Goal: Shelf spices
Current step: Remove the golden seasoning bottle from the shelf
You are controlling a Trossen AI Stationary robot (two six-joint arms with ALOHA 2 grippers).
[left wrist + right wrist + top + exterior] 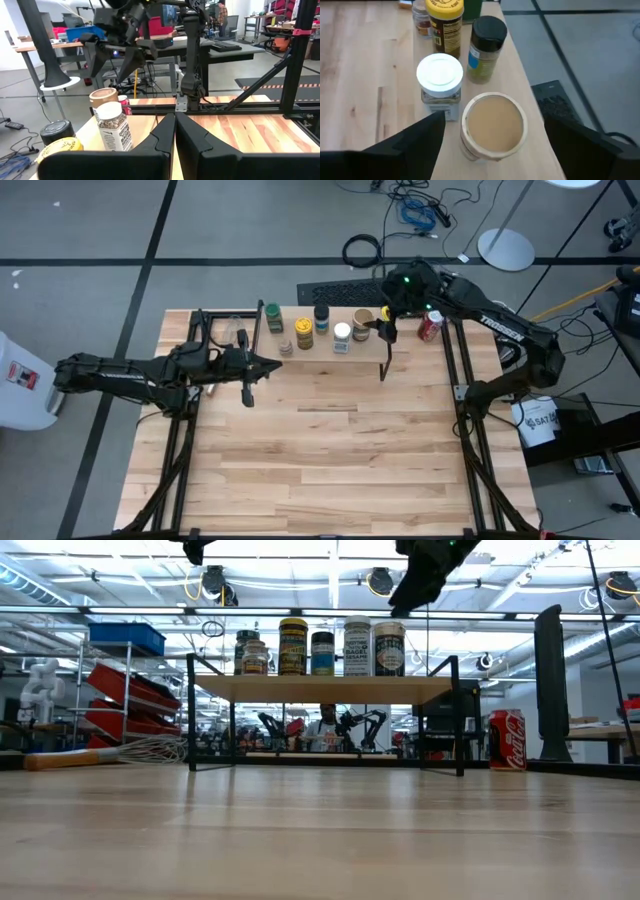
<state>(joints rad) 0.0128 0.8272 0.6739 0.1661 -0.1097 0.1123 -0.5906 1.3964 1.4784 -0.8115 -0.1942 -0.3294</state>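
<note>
Shelf (310, 352): light-wood board on black legs, at the table's far edge. All jars seen stand on it; none on the tabletop.

Jars, from the right claw (492, 131) outward:
- Tan-lid jar (493, 123): directly under the claw, between its fingers, upright, at the shelf's end. Not gripped.
- White-lid jar (439, 75): just beside the tan one, upright.
- Dark-lid jar (488, 33): next beyond, near the shelf's back edge.
- Yellow-lid jar (445, 6): further along the row.
- Small jar (421, 12): beside the yellow one, partly cut off.
- Green-lid jar (274, 316): farthest from the claw.

Right claw: spread wide, holding nothing, just above the tan-lid jar.

Left claw (268, 364): pinched to a narrow close, empty, near the shelf's opposite end, pointing along it.

Non-task: soda can (429, 326), beyond the shelf on the right claw's side; whisk (110, 752).

Progress, judged: six jars shelved, none left loose in view; shelving looks complete, only closing and reopening the right claw at the tan-lid jar, then lifting the arm clear, remaining.
</note>
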